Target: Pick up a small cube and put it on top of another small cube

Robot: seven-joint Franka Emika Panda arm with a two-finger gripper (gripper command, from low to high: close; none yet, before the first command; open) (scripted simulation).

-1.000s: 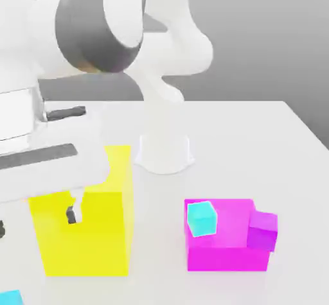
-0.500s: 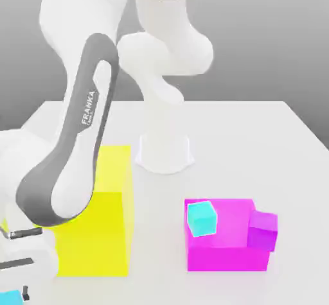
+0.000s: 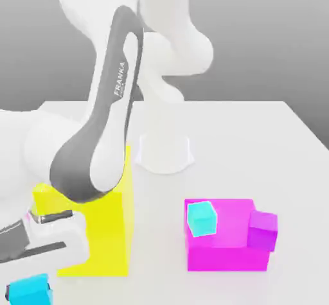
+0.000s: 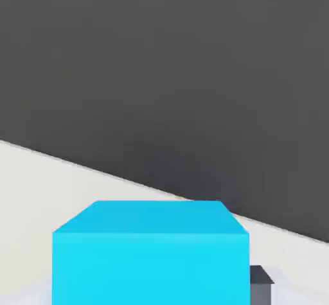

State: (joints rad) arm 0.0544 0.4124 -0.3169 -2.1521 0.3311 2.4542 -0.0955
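Note:
A small cyan cube (image 3: 28,290) sits at the exterior view's lower left corner, just in front of the big yellow block (image 3: 106,233). My gripper (image 3: 29,293) is shut on this cube, with a dark fingertip on either side of it. In the hand view the same cyan cube (image 4: 151,252) looms very close, and one dark fingertip (image 4: 260,284) shows beside it. A second small cyan cube (image 3: 202,218) rests tilted on top of the magenta block (image 3: 222,249), towards that block's left side.
A small purple cube (image 3: 263,229) sits on the magenta block's right end. The arm's white base (image 3: 164,153) stands behind the blocks at the table's middle. My forearm (image 3: 96,149) leans over the yellow block. White table (image 3: 257,143) stretches to the right.
The hand dropped from over the yellow block to the exterior view's lower left and its fingers closed on the cyan cube there. That cube now sits slightly higher and further right.

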